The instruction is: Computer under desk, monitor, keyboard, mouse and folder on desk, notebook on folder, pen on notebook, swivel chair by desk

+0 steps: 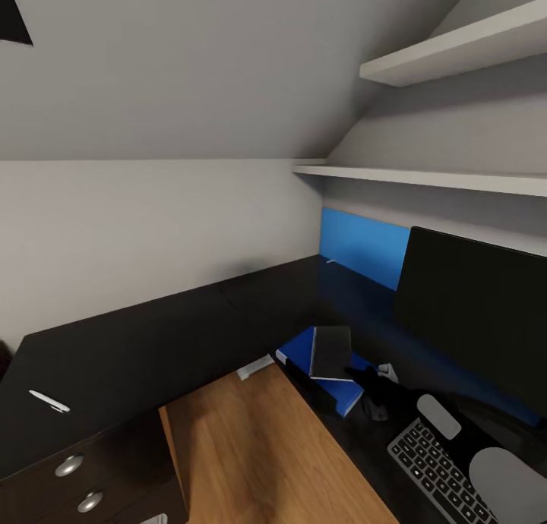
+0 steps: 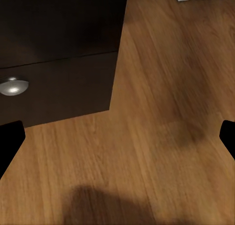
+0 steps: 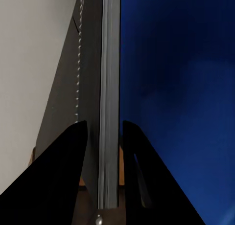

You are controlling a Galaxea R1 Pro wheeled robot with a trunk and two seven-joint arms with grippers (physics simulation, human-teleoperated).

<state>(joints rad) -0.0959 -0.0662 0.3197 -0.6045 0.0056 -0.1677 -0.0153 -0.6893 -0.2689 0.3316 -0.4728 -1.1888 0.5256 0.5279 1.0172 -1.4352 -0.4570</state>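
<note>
While the pen [image 1: 49, 401] lay far left on the worktop [image 1: 152, 342], your left end effector [image 2: 117, 137] hung open over floor; right end effector [image 3: 104, 132] pinched the notebook [image 1: 332, 352], hovering it over the folder [image 1: 304, 353] for stacking.

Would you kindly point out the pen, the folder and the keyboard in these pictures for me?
pen [image 1: 49, 401]: head view, middle of its white barrel.
folder [image 1: 301, 351]: head view, bare blue cover beside the notebook.
keyboard [image 1: 441, 467]: head view, among its dark keys.
</note>
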